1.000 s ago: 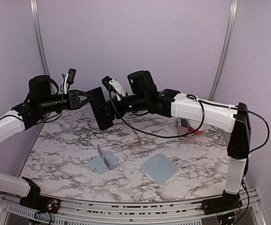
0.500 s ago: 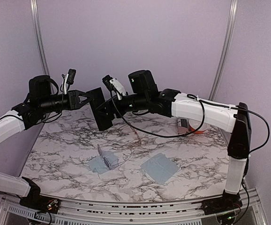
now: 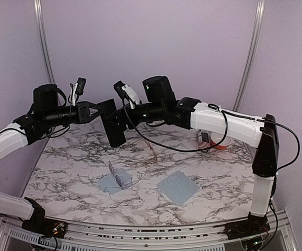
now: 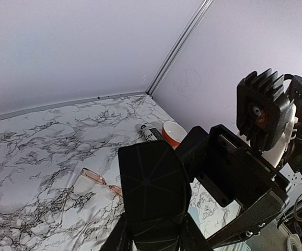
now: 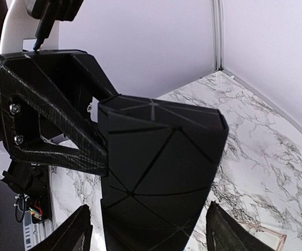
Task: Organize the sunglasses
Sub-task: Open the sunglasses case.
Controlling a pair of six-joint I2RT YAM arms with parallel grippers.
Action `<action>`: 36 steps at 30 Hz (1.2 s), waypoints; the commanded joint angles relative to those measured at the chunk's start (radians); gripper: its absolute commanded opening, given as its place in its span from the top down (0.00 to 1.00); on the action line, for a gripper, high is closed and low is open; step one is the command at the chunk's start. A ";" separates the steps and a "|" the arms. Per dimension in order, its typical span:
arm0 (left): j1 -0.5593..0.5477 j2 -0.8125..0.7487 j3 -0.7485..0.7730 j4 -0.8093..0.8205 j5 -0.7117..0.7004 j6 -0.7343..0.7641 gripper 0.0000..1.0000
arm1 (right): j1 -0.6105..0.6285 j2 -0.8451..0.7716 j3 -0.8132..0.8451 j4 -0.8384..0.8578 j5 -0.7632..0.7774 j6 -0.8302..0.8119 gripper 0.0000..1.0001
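Observation:
A black oblong case [image 3: 112,123] hangs in the air between both arms. My left gripper [image 3: 97,111] is shut on its end; the case fills the left wrist view [image 4: 153,193] between my fingers [image 4: 117,238]. My right gripper [image 3: 120,118] is open and straddles the case [image 5: 156,172], its fingertips [image 5: 72,235] standing a little off each side. The wire-framed sunglasses [image 3: 150,151] with pinkish lenses lie on the table under the case, and also show in the left wrist view [image 4: 96,180]. The lilac sunglasses [image 3: 122,178] lie on a blue cloth [image 3: 108,184].
A second blue cloth [image 3: 178,187] lies at front centre-right. A stars-and-stripes case [image 3: 205,140] and an orange cup [image 3: 222,145] stand at back right, under the right arm. The marble table [image 3: 67,167] is walled at the back and sides.
Almost nothing. The right gripper and the case have shifted very slightly; the sunglasses and cloths have not moved.

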 commanded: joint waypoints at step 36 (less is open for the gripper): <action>-0.019 -0.016 0.047 -0.007 0.002 0.034 0.83 | -0.015 0.014 0.047 -0.005 -0.090 0.010 0.52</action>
